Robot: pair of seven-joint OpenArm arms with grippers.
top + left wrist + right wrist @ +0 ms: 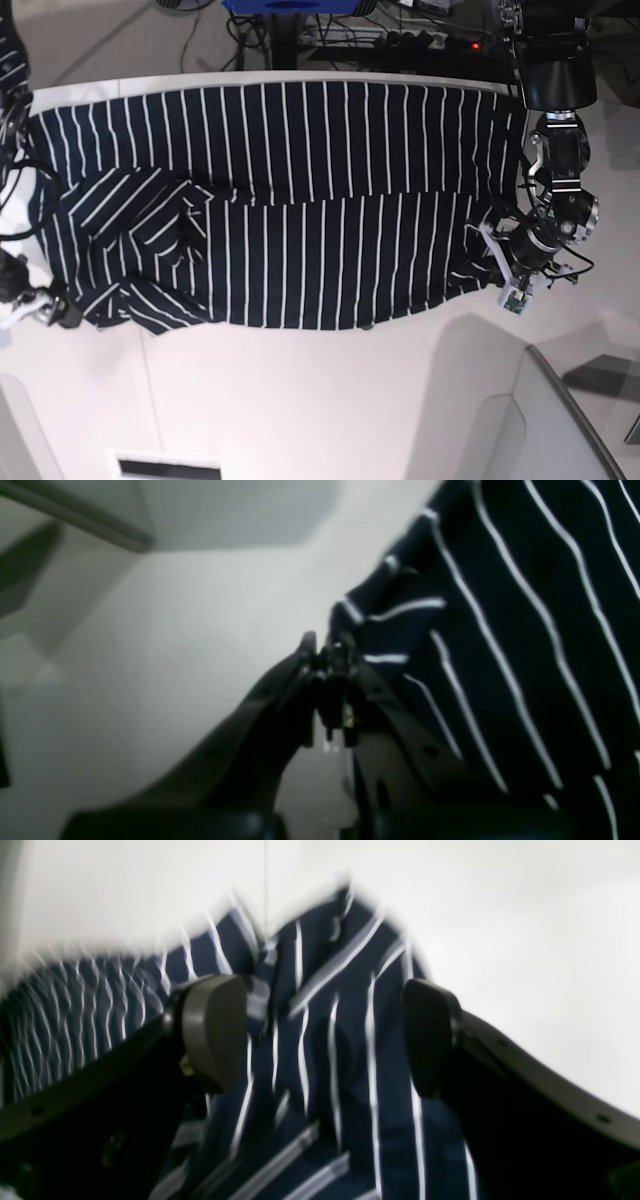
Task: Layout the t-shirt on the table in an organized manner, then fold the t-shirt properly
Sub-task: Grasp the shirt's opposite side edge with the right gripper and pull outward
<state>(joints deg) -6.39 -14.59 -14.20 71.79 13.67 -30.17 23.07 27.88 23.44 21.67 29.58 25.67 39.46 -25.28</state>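
Stripes fill my base view: the t-shirt (290, 200) lies spread wide across the table (330, 400). At its left edge I see the right gripper (325, 1035), its jaws standing apart with nothing between the pads (215, 1030). At the right edge, the left gripper (327, 655) is pinched together on the t-shirt's edge.

No words, numbers, labels or signs can be read in any of the views. The shirt (290, 200) has only plain white stripes, and the table (330, 400) has no writing on it.
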